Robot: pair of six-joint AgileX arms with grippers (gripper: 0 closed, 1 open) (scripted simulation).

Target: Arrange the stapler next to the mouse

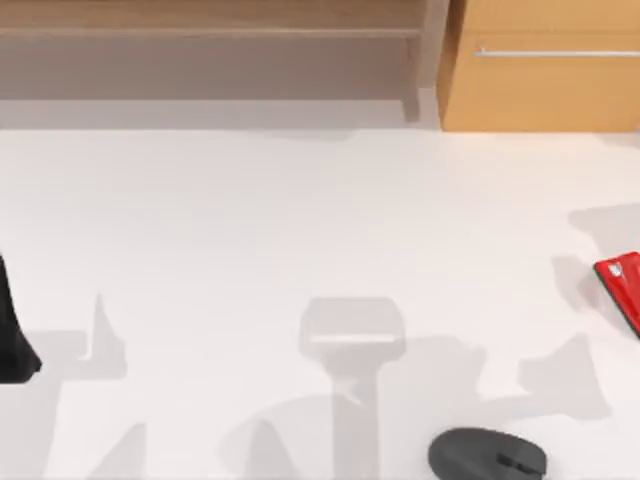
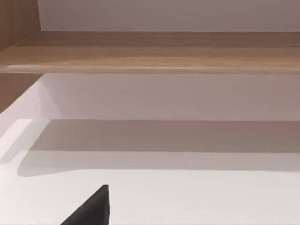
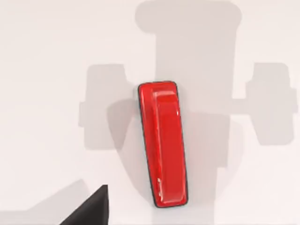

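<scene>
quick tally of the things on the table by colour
red: 1, the stapler at the table's right edge
dark grey: 1, the mouse at the near edge
total: 2

One red stapler (image 1: pixel 622 290) lies at the table's right edge in the top view, and the right wrist view shows the same single stapler (image 3: pixel 164 143) flat on the white table (image 3: pixel 47 70). One dark grey mouse (image 1: pixel 487 455) sits at the near edge. My left gripper's black finger shows at the left edge, and one wooden shelf (image 1: pixel 210 30) and one drawer cabinet (image 1: pixel 540 85) line the far side.
</scene>
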